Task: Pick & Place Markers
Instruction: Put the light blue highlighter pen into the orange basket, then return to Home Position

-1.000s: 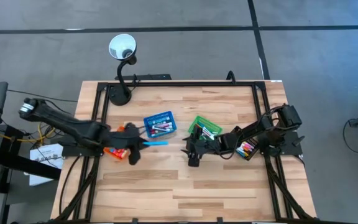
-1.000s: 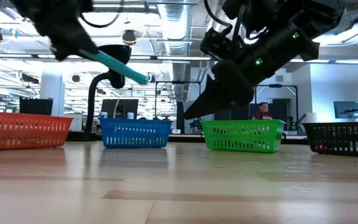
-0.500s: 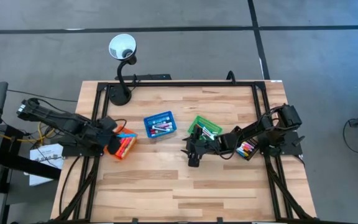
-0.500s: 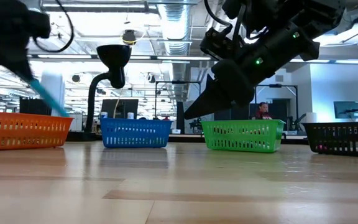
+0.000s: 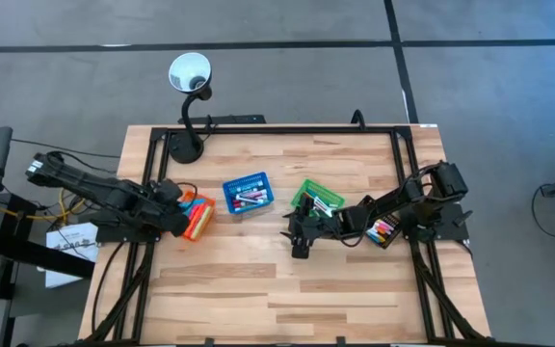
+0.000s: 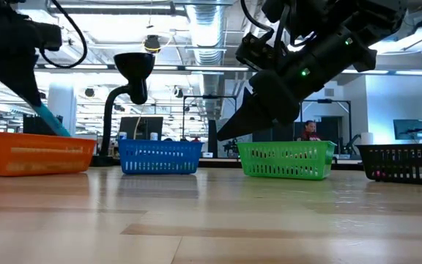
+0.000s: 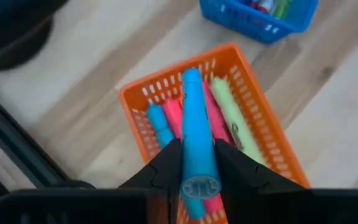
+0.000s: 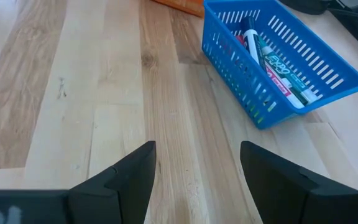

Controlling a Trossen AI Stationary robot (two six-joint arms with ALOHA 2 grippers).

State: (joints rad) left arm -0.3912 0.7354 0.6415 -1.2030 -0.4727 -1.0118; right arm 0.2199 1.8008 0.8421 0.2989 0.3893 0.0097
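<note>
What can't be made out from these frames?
- High view: the left gripper and its blue marker are hidden by the arm over the orange basket.
- Low view: the orange basket is blurred and its contents are screened by its wall.
- High view: markers in the black basket are partly covered by the right arm.
- Right wrist view: the blue basket is cut by the edge.

markers [image 7: 219, 118] in basket [image 7: 138, 102]

An orange basket [image 7: 272, 140] holds pink, green and blue markers [image 7: 219, 118]. The black left claw [image 7: 197, 180] grips a light-blue marker [image 7: 194, 124]. The tabletop [image 5: 277, 280] is pale wood.
</note>
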